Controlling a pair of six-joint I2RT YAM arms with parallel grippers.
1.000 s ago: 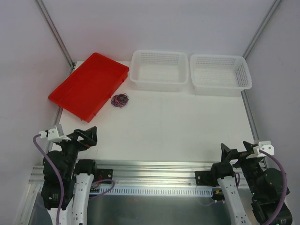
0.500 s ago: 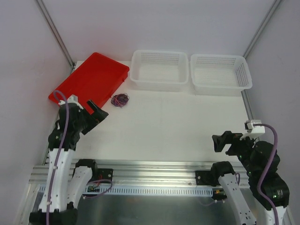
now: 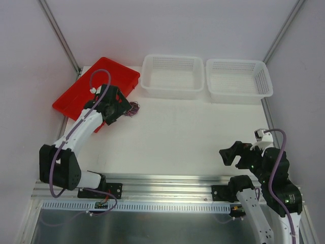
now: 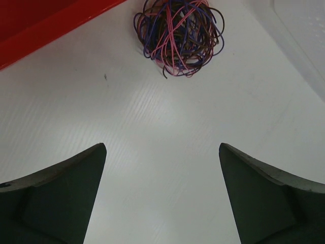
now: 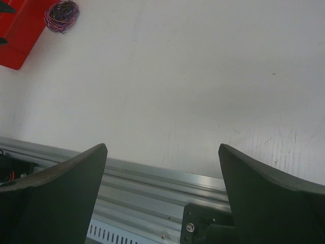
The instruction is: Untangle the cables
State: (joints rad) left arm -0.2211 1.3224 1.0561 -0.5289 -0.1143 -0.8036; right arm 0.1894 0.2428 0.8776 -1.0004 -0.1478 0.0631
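The cables point(image 4: 179, 35) are a small tangled ball of thin purple, pink and dark wires lying on the white table beside the red tray point(image 4: 30, 20). My left gripper point(image 4: 161, 147) is open and empty, hovering a short way before the ball. In the top view the left gripper point(image 3: 125, 104) sits just left of the cables point(image 3: 135, 108) and hides part of them. My right gripper point(image 3: 229, 154) is open and empty over the near right of the table. In the right wrist view its jaws point(image 5: 162, 147) stand wide apart, with the cables point(image 5: 61, 15) far off at top left.
The red tray point(image 3: 81, 94) lies at the back left. Two white mesh baskets point(image 3: 172, 76) point(image 3: 237, 80) stand along the back edge. A metal rail point(image 3: 167, 180) runs along the near edge. The enclosure walls close in on both sides.
My left arm has swung down from the near left corner and reached out to the cable ball. My right arm has lowered and moved a little left and forward. The cables have not moved.
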